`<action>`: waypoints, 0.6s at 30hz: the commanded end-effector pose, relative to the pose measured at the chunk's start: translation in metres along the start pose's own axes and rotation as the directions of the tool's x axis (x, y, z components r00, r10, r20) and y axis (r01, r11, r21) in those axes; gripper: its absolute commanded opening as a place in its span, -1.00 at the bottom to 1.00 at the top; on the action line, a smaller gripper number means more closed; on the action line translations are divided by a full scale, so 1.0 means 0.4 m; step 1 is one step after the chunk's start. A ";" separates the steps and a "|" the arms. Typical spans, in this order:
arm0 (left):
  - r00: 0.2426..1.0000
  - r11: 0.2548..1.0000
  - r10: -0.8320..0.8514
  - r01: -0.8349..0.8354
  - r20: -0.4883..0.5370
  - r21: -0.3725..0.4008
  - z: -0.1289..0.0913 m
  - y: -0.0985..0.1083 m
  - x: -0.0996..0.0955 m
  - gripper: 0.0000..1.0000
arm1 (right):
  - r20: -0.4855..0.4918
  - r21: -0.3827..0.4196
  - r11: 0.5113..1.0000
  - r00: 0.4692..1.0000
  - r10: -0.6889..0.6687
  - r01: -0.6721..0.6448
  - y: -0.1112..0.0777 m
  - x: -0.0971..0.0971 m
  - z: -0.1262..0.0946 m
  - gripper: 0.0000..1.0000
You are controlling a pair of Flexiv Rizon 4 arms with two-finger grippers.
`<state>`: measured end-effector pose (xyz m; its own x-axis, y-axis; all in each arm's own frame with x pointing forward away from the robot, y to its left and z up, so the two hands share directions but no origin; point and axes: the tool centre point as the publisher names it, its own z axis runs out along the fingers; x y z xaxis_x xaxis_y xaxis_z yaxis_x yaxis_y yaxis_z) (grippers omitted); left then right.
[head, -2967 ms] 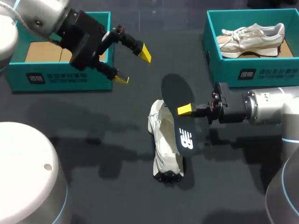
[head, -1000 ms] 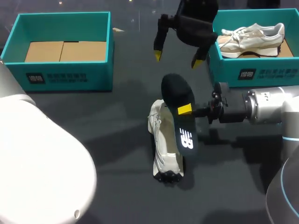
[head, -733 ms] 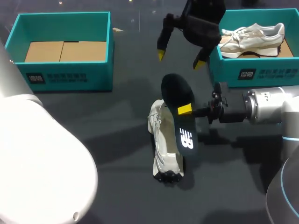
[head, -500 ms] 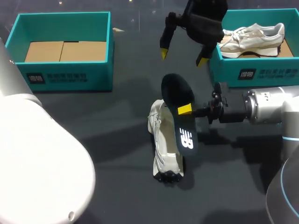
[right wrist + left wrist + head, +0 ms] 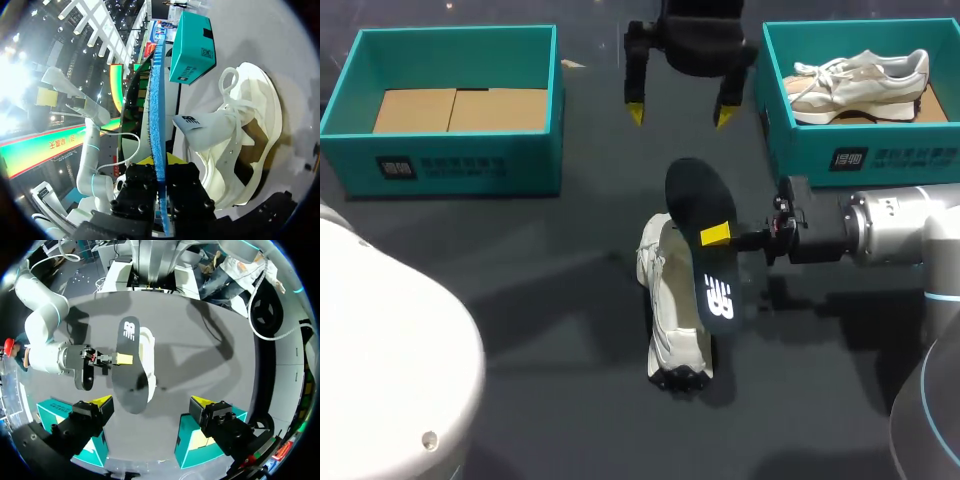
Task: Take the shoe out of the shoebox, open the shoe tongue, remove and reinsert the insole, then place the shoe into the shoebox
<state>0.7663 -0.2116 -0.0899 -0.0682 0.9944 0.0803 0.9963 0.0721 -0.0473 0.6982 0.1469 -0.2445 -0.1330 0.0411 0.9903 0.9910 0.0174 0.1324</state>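
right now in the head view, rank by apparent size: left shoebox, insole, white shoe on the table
1. left shoebox, clearly largest
2. insole and white shoe: look alike; insole hides part of the shoe, so unranked

The head camera sits high behind the robot and looks down over the whole dark table [image 5: 520, 300] from a distance. The left wrist camera hangs above the table's far side, facing back and down toward the robot. The right wrist camera is in very close, edge-on to the insole [image 5: 157, 115] and looking level across the tabletop. All three take in that insole and the white shoe [image 5: 670, 320].
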 end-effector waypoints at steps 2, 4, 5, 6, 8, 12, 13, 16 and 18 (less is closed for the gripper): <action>0.918 1.000 -0.016 0.011 0.395 0.014 0.023 -0.004 0.084 1.00 | 0.002 -0.002 1.000 1.000 0.000 0.000 -0.004 0.001 0.001 -1.00; 0.908 1.000 -0.024 0.020 0.419 0.014 0.031 -0.002 0.092 1.00 | 0.002 -0.002 1.000 1.000 0.000 0.000 -0.004 0.001 0.001 -1.00; 0.902 1.000 -0.029 0.023 0.430 0.020 0.036 -0.001 0.095 1.00 | 0.002 -0.002 1.000 1.000 0.000 0.000 -0.004 0.001 0.001 -1.00; 0.896 0.999 -0.033 0.025 0.444 0.024 0.039 0.000 0.098 1.00 | 0.002 -0.002 1.000 1.000 0.000 0.000 -0.004 0.001 0.001 -1.00; 0.879 0.999 -0.038 0.029 0.475 0.027 0.045 -0.001 0.106 1.00 | 0.002 -0.002 1.000 1.000 0.000 0.000 -0.004 0.001 0.001 -1.00; 0.836 0.999 -0.044 0.028 0.547 0.036 0.055 -0.005 0.124 1.00 | 0.002 -0.002 1.000 1.000 0.000 0.000 -0.004 0.001 0.001 -1.00; 0.827 0.999 -0.043 0.028 0.560 0.034 0.058 -0.006 0.128 1.00 | 0.002 -0.002 1.000 1.000 0.000 0.000 -0.004 0.001 0.001 -1.00; 0.799 0.999 -0.044 0.027 0.600 0.037 0.067 -0.010 0.137 1.00 | 0.002 -0.002 1.000 1.000 0.000 0.000 -0.004 0.001 0.001 -1.00; 0.780 0.999 -0.039 0.026 0.625 0.030 0.072 -0.013 0.144 1.00 | 0.002 -0.002 1.000 1.000 0.000 0.000 -0.004 0.001 0.001 -1.00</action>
<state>0.7603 -0.1606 -0.1087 -0.1120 0.9788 -0.1712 0.9913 0.0981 -0.0876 0.6982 0.1470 -0.2445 -0.1331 0.0408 0.9903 0.9910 0.0170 0.1325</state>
